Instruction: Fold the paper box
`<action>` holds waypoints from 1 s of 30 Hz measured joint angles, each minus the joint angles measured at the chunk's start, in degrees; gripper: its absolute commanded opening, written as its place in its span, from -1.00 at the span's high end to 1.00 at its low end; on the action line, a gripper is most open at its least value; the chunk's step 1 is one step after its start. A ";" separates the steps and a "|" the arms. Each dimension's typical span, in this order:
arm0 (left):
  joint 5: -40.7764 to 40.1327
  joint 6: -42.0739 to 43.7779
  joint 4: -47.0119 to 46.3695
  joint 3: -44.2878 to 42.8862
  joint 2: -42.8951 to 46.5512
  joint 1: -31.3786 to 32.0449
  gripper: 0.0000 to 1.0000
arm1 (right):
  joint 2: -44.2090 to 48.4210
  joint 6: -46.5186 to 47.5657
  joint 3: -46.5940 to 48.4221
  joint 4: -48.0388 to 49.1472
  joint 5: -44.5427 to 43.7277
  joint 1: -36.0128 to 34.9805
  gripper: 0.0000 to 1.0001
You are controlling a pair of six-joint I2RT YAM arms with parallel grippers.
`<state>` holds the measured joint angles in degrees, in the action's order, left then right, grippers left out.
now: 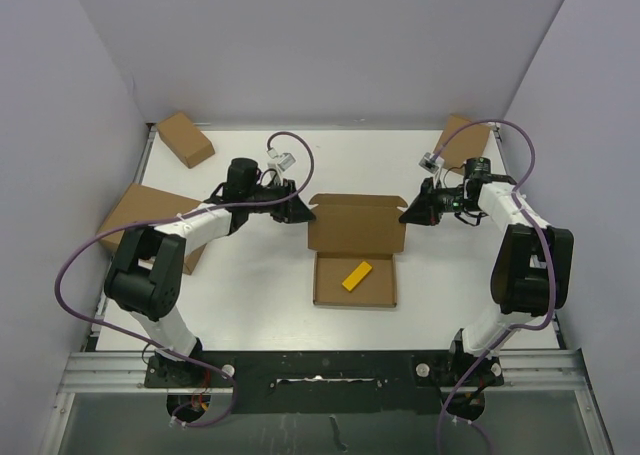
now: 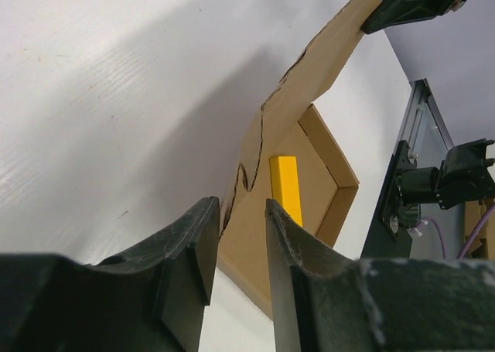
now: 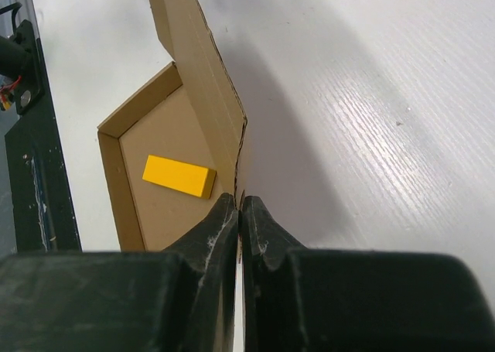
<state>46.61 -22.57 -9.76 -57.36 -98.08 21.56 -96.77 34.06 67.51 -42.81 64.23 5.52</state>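
Observation:
The paper box (image 1: pixel 355 225) lies at the table's middle, its shallow tray flat and its lid panel (image 2: pixel 286 120) raised on edge behind it. A small yellow block (image 1: pixel 356 275) rests inside the tray. My left gripper (image 1: pixel 303 213) is at the lid's left end. In the left wrist view its jaws (image 2: pixel 238 213) stand open with a clear gap, and the lid's edge shows just past the tips, unclamped. My right gripper (image 1: pixel 407 215) is at the lid's right end, shut (image 3: pixel 239 201) on the thin cardboard edge (image 3: pixel 197 50). The block (image 3: pixel 179 175) shows beside it.
Three other closed cardboard boxes sit around the edges: one at the back left (image 1: pixel 185 138), a larger one at the left under the left arm (image 1: pixel 150 220), one at the back right (image 1: pixel 462 140). Grey walls close in three sides. A black rail (image 1: pixel 320 365) runs along the near edge.

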 measured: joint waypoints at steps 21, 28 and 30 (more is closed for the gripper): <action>-22.53 -0.48 3.78 -5.29 0.02 4.04 1.00 | 9.90 -8.94 -0.50 12.17 -18.53 -9.42 1.00; -37.42 -0.55 3.85 -9.46 0.00 6.47 1.00 | 8.07 -14.08 1.49 20.09 -33.51 -15.15 1.00; -40.33 -0.55 3.50 -10.23 0.00 7.30 1.00 | 7.06 -15.19 2.95 22.29 -38.05 -16.33 1.00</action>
<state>6.28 -23.11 -6.26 -67.59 -98.08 28.86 -89.71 18.87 70.46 -20.51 26.17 -10.81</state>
